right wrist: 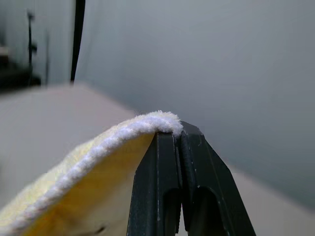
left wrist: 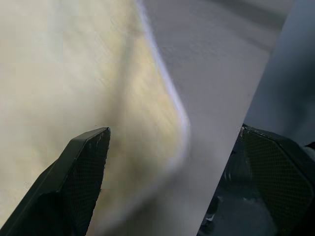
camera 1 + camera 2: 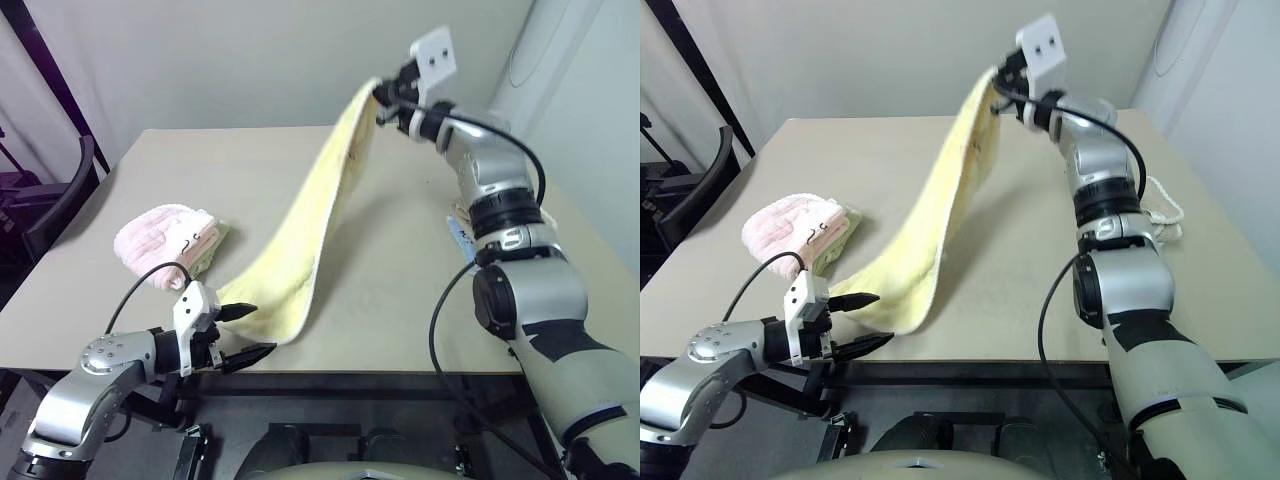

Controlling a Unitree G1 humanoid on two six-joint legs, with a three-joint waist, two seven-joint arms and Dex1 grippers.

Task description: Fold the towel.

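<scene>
- Left eye view: the towel (image 3: 305, 235) is a long pale yellow strip, its long axis running from the near edge of the tabletop (image 3: 400, 300) up and far-right to the raised right hand (image 3: 385, 100).
- Its near end lies flat on the tabletop by the near edge; the rest climbs in a slack, twisted band, clear of the surface.
- A small dark mark shows on the hanging cloth near its upper end; I cannot make out what it is.
- Right wrist view: the right hand's two black fingers (image 1: 157, 187) are pressed together on the towel's whitish stitched edge, the cloth draping away to one side. The lower part of the towel is cut off there.
- The left hand (image 3: 245, 333) sits low at the near edge of the tabletop, fingers spread wide and holding nothing, just beside the towel's near end.
- Left wrist view: the yellow cloth and its pale edging lie blurred between and beyond the spread fingers; the cloth seems to be just ahead of the fingertips, though whether one touches it is hard to tell.
- A pink fluffy towel (image 3: 160, 235), bundled up, sits on the near-left of the tabletop with a greenish cloth (image 3: 210, 250) partly hidden beneath it, apart from the yellow towel.
- A small blue item (image 3: 458, 235) on the right of the tabletop is mostly hidden behind the right arm.
</scene>
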